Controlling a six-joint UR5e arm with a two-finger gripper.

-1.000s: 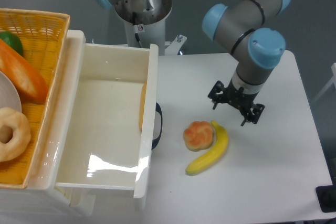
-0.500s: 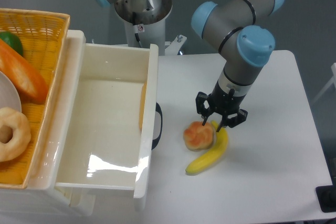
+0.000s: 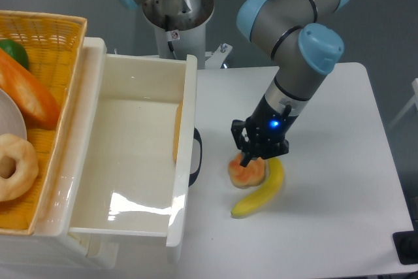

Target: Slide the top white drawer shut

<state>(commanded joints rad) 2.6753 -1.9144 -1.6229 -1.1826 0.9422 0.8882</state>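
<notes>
Camera view from above shows you the top white drawer (image 3: 124,161) pulled well out over the left part of the white worktop (image 3: 339,187). Its thick front panel (image 3: 183,155) faces right, and the curved black handle (image 3: 196,157) sticks out from that panel toward the fruit. You can see the glossy floor of the drawer, bright with glare near the front corner, and a strip of orange reflection on the inside of the front panel.

Your claw (image 3: 255,153) hangs at the end of the grey and blue arm (image 3: 294,44), right of the handle and clear of it. It sits directly over the orange, peach-like fruit (image 3: 245,171), covering its upper edge; a small blue light glows on the wrist just above. From this angle you cannot tell how far apart the fingers stand, nor whether they touch the fruit.

A yellow banana (image 3: 261,191) lies just right of that fruit, touching or nearly touching it, curving down toward the front edge of the worktop.

At the far left, a yellow woven basket (image 3: 59,44) rests on top of the cabinet and holds a carrot (image 3: 29,96), something green (image 3: 13,53) and a pale doughnut (image 3: 16,164).
</notes>
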